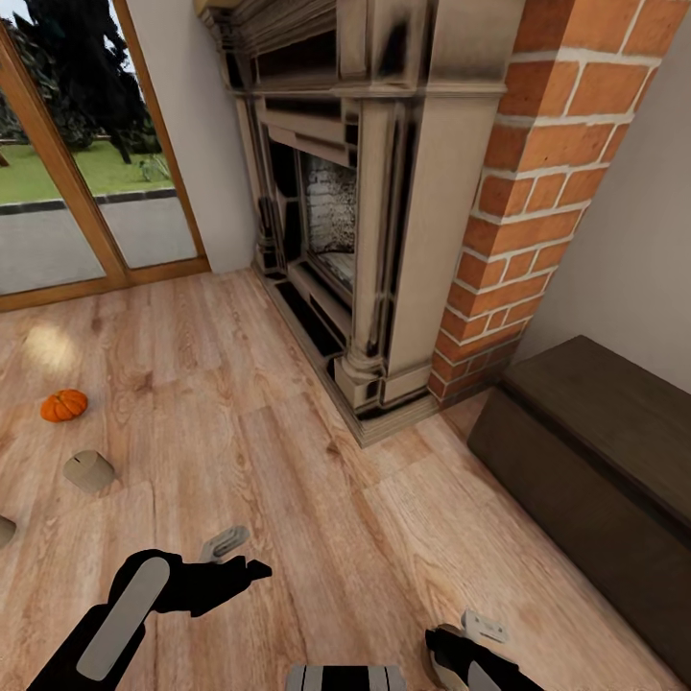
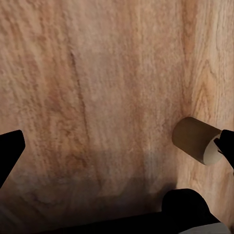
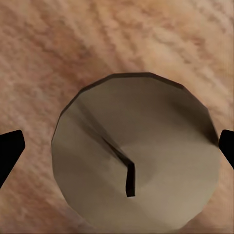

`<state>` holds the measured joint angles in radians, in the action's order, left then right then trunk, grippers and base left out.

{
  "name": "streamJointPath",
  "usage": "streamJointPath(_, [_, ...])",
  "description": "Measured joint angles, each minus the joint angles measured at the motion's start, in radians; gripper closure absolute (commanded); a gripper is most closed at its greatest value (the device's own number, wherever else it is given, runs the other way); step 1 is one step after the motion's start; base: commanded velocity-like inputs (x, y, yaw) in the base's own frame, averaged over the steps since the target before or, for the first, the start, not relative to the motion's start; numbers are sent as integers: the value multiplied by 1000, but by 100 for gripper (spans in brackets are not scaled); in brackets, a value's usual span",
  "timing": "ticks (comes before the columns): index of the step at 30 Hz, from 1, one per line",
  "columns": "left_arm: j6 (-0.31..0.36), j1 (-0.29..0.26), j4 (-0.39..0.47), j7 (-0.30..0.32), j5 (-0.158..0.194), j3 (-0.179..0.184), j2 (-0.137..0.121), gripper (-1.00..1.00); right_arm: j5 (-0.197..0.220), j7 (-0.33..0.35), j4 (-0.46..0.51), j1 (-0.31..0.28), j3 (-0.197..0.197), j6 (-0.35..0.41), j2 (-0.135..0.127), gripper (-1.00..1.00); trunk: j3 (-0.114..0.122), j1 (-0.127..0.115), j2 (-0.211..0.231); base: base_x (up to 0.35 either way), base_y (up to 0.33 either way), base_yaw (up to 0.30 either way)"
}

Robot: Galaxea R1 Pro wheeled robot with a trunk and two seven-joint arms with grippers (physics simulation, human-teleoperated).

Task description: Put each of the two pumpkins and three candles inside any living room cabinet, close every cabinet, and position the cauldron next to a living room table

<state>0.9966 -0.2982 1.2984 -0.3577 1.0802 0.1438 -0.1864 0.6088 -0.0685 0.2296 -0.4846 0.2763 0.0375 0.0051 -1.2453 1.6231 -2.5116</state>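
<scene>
**Picking up one candle**

Looking down from the head camera, nearest me is my right gripper (image 1: 459, 645) at the bottom edge of the view, and its wrist camera looks straight onto the flat top and dark wick of a candle (image 3: 134, 156) sitting between the fingers. The fingertips stand at either side of the candle, but I cannot tell whether they are actually pressed against it. My left gripper (image 1: 230, 552) hangs over bare floor (image 1: 317, 499) with its fingers apart and nothing between them; its wrist camera also catches a tan candle past one fingertip, which I take to be the one at my right gripper.

Farther out on my left, a second candle (image 1: 88, 470) lies on the boards, with what may be a third (image 1: 5, 530) cut off at the picture's left edge. Beyond them sits one orange pumpkin (image 1: 63, 405), well apart from both arms. The cabinet (image 1: 595, 461) stands to my right against the wall, beside the brick side of the fireplace (image 1: 384, 240); I can see no open drawer.

I judge this an early step: the first candle is being dealt with. Next I would need to close my right gripper on the candle and lift it, then open the cabinet with the free left gripper before setting the candle inside.
</scene>
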Motion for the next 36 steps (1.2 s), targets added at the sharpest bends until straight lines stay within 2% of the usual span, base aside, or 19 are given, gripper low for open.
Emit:
streamJointPath(26, [0,0,0,0,0,0,0,-100,0,-16,-2,0,1,3,0,-100,0,0,0,0,0,0])
streamJointPath(31, [0,1,0,0,0,0,0,-100,0,-16,-2,0,1,3,0,-100,-19,2,-1,0,0,0])
streamJointPath(36, [0,0,0,0,0,0,0,-100,0,-16,-2,0,1,2,0,-100,-19,2,-1,0,0,0])
